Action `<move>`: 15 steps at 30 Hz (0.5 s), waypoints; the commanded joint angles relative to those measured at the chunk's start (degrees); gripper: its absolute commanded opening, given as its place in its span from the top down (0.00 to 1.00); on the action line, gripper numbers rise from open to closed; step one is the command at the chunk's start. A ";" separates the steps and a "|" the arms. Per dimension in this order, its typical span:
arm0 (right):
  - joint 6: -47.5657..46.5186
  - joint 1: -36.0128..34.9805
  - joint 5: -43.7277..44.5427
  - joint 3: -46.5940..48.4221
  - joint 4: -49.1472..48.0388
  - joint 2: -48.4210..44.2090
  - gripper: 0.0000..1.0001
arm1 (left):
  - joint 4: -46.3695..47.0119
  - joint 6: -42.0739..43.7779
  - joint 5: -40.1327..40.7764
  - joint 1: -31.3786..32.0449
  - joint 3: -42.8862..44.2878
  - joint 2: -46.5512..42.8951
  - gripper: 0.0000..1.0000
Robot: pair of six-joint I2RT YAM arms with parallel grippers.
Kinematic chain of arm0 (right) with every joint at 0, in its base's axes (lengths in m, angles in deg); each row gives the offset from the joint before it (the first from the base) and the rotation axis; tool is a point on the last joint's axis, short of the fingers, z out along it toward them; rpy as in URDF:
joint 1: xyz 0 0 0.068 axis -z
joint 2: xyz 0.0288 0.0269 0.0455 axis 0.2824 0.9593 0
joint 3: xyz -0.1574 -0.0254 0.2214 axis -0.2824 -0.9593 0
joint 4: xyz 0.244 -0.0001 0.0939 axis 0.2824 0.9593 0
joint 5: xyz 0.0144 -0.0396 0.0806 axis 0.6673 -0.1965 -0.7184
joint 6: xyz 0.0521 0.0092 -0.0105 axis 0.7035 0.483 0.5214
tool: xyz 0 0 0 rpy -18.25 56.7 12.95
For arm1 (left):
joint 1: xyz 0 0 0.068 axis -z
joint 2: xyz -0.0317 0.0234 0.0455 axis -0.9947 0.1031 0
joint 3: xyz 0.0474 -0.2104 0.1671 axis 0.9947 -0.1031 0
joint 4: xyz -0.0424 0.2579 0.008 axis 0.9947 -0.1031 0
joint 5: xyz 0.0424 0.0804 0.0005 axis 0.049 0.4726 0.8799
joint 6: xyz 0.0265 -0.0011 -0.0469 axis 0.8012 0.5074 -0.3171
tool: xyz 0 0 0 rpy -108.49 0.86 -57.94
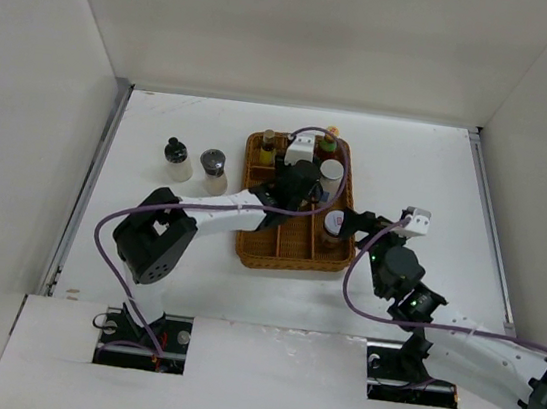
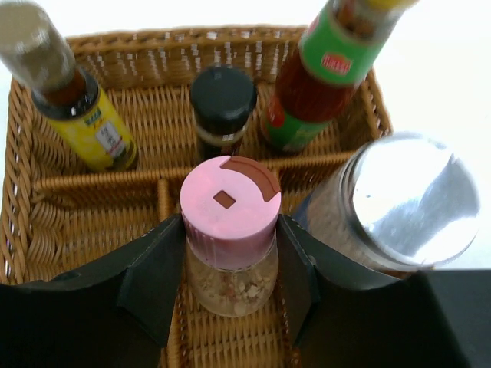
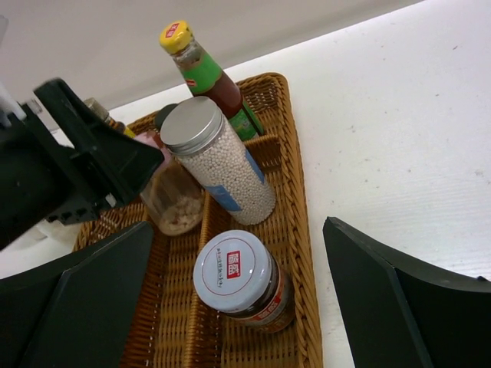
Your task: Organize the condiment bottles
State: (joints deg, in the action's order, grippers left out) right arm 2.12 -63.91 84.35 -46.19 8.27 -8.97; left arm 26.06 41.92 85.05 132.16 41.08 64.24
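Bench (image 1: 164,115): white, walled on three sides. Wicker tray (image 1: 291,265) mid-bench, with a cross row along its far edge and long lanes running to its near edge.

Left gripper (image 2: 230,230): extends over the tray from its left edge. Fingers (image 2: 153,284) closed on the pink jar (image 2: 230,203), pads against both sides of the lid. Jar upright, pale flakes inside. It stands at the far end of what looks like the middle lane, just short of the cross divider. Cannot tell whether its base rests on the wicker.

Right gripper (image 3: 238,228): at the tray's right edge, fingers spread wide, holding nothing. The white-lid jar (image 3: 234,276) shows below the gap and touches neither finger.

In the tray:
- Far left corner: yellow-label bottle (image 2: 80,107).
- Far row, middle: dark bottle (image 2: 222,107), black cap.
- Far right corner: sauce bottle (image 3: 203,73), yellow cap, green label.
- Right lane, far end: silver-lid jar (image 3: 219,161), filled with white beads, just beside the pink jar with a divider between them.
- Right lane, near half: white-lid jar, red mark on the lid, near the silver-lid jar.

Outside the tray: black-cap bottle (image 1: 175,159) and grey-cap bottle (image 1: 214,170). Both stand upright on the bench off the tray's left edge, level with its far end, close together but apart.
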 commanded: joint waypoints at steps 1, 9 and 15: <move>0.57 0.36 -0.10 0.18 -2.35 -0.29 0.00 | 1.35 0.14 1.22 0.92 -2.56 -4.27 0.73; 1.01 0.62 -1.14 0.26 -2.36 0.59 0.00 | 8.20 0.14 0.69 0.22 -3.10 0.73 0.65; 1.01 0.53 -1.41 0.44 -2.36 0.95 0.00 | 13.04 0.32 1.30 0.48 -6.69 -0.84 0.37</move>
State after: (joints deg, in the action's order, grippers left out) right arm 2.55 -63.69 83.82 -46.19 8.29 -8.19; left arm 33.32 42.05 85.34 132.51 36.22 65.42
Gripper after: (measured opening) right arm 0.999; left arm 0.610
